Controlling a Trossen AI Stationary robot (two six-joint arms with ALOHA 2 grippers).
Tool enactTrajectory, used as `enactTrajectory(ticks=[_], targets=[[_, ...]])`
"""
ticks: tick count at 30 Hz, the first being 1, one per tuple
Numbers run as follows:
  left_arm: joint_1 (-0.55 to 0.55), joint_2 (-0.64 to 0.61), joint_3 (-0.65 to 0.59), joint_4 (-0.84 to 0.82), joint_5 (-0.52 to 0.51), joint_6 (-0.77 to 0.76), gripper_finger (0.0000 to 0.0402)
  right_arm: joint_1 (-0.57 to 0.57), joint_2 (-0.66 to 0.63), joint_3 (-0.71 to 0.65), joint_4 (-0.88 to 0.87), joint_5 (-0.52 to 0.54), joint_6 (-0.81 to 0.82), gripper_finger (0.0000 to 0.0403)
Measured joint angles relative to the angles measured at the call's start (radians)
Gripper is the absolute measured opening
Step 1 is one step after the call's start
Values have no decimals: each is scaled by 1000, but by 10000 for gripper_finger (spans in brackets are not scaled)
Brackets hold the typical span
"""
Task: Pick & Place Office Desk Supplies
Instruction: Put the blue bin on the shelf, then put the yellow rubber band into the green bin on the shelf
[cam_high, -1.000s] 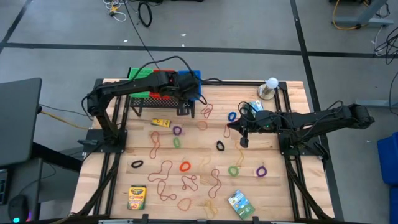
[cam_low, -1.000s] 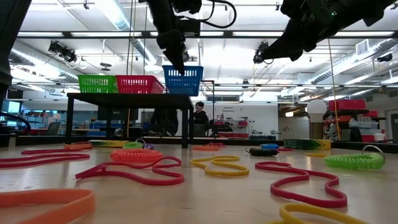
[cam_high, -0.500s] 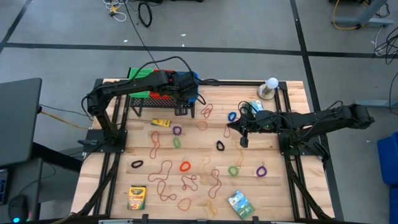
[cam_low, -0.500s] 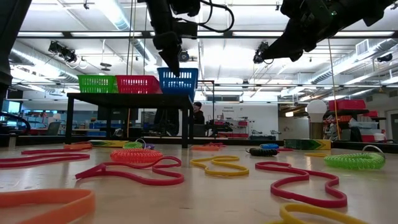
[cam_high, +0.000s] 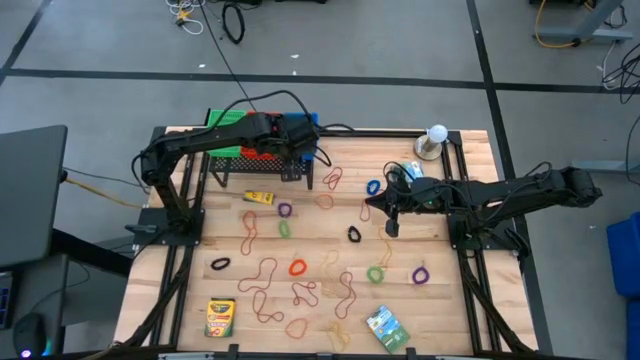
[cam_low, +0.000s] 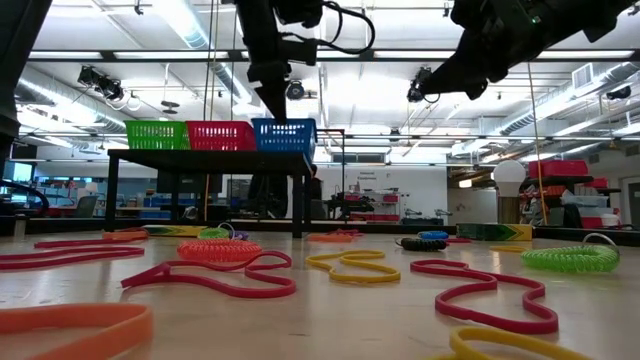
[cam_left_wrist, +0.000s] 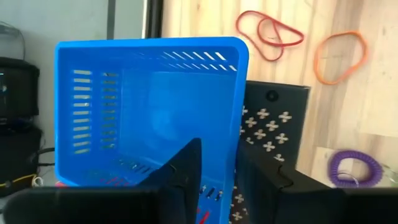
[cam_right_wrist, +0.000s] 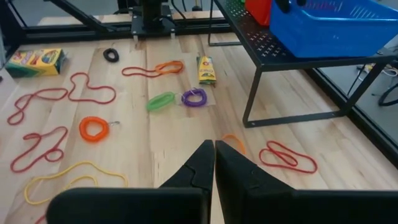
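Loose rubber bands in many colours lie over the wooden table, such as an orange one (cam_high: 297, 267) and a purple one (cam_right_wrist: 194, 97). With them lie two crayon boxes (cam_high: 219, 316) (cam_high: 259, 197) and a green packet (cam_high: 386, 328). A blue basket (cam_low: 285, 134) stands level on the black mesh rack (cam_high: 262, 172) at the far left. My left gripper (cam_left_wrist: 217, 155) is open above the basket, one finger inside its wall and one outside. My right gripper (cam_right_wrist: 213, 155) hovers shut and holding nothing over the table's right middle (cam_high: 392, 226). My left gripper comes at the blue basket slanting down from above. The basket's side wall (cam_left_wrist: 231, 134), near a corner, lies in the gap between the two fingers. Whether either finger touches the wall, I cannot tell. The basket rests on the rack.
A red basket (cam_low: 220, 134) and a green basket (cam_low: 157, 134) stand on the rack beside the blue one. A white ball on a round base (cam_high: 436, 134) stands at the far right. Black frame rails run along the table's left and right sides.
The blue basket was tilted and a little raised under my left gripper. It has come down and now stands level on the rack, in line with the red basket. My right gripper has kept still.
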Motion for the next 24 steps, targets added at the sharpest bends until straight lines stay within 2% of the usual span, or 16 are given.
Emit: enactTrajectory(ticks=[5,20,24], targets=[[0,0,0,0,-19,0,104,0,0,0,21,0,2,23],[-3,-39,0,-29,22,-74,104,0,0,0,44,-5,3,23],[-17,-56,41,-58,9,-84,104,0,0,0,44,-5,3,23]])
